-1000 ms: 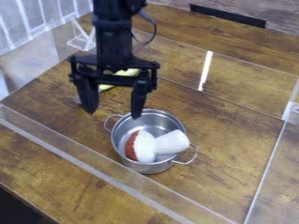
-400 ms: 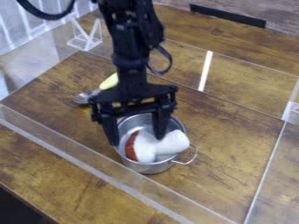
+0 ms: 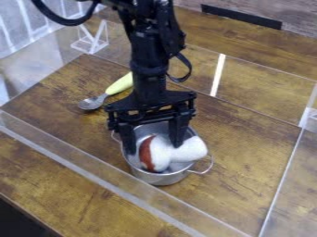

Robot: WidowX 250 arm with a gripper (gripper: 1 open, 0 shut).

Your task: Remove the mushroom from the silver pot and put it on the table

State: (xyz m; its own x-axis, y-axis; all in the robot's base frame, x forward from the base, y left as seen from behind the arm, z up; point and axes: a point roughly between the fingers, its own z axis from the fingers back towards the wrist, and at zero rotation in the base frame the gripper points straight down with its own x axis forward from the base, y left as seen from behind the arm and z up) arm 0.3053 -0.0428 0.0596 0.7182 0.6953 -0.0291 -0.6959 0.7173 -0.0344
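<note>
Inside the round shiny steel pot (image 3: 166, 177), 1 red-and-white toy mushroom (image 3: 172, 150) lies between the 2 spread fingers of the black pincer (image 3: 154, 145), apparently ungripped, its long axis running crosswise from one finger towards the other. Brown wooden worktop (image 3: 242, 139) extends beside the pot.

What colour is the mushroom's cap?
The cap of the mushroom is reddish-brown with a white part beside it, best seen in the camera view.

There is one camera view; it looks down at an angle on the table (image 3: 62, 171) from above, moderately near.
</note>
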